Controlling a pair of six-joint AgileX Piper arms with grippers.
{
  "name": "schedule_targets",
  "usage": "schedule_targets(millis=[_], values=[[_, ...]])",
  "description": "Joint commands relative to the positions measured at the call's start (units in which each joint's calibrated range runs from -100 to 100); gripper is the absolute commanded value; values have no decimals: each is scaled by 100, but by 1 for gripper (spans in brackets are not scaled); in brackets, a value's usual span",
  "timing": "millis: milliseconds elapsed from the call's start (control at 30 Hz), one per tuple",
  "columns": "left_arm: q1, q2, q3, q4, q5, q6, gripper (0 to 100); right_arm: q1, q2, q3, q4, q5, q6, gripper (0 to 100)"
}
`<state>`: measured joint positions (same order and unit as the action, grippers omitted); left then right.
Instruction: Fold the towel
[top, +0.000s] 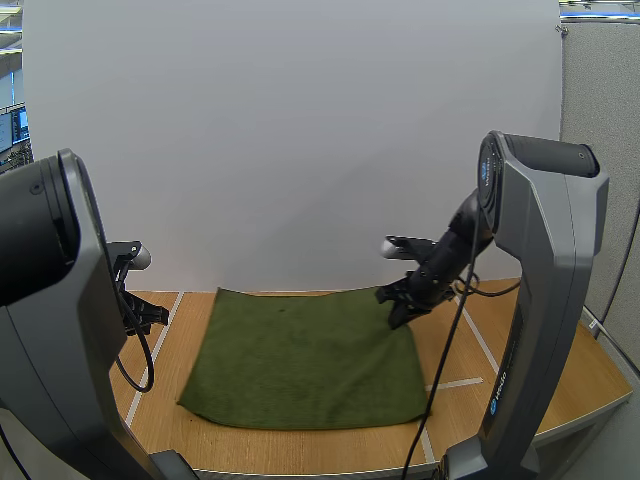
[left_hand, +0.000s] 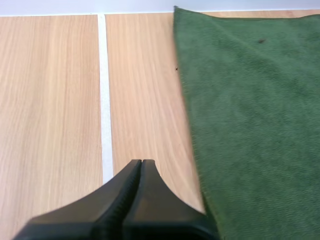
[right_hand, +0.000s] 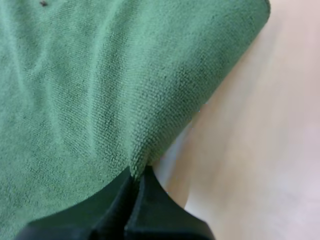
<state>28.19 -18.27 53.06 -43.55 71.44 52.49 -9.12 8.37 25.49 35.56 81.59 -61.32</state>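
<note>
Towel (top: 300, 360) is spread flat mid-surface (left_hand: 50, 100) | judged soft, light, limp; best pinched at corners | right hand (right_hand: 136, 172) is clamped on its right edge near the far corner | left hand (left_hand: 141, 162) is held together, empty, beside the left edge

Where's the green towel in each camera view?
High view: the dark green cloth towel lies spread on the light wooden table, right gripper at its far right corner.
Left wrist view: its side edge runs beside the shut left gripper.
Right wrist view: its edge is pinched by that gripper.
Shared landmark: small dark speck on the towel.
</note>
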Motion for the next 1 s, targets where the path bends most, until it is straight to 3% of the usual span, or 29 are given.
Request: schedule_targets(millis=[0, 367, 433, 500, 533, 600, 833, 967], values=[[-4, -50, -48, -97, 498, -56, 0, -435, -131, 22, -276, 114, -168, 0], [-4, -50, -48, -142, 815, -10, 0, -472, -131, 22, -313, 61, -168, 0], [-4, -50, -48, -158, 940, 53, 0, -472, -131, 22, -313, 61, -168, 19], [-4, -50, -48, -165, 1187, 191, 0, -472, -131, 22, -313, 61, -168, 50], [-4, -50, -48, -165, 1240, 217, 0, -472, -131, 22, -313, 61, -168, 71], [-4, -50, -48, -165, 1386, 308, 0, -472, -131, 22, -290, 61, -168, 100], [-4, -50, -48, -165, 1993, 556, 0, -476, -366, 9, -188, -80, -168, 100], [-85, -50, -48, -165, 1997, 638, 0, -476, -643, 9, 76, -59, -275, 100]])
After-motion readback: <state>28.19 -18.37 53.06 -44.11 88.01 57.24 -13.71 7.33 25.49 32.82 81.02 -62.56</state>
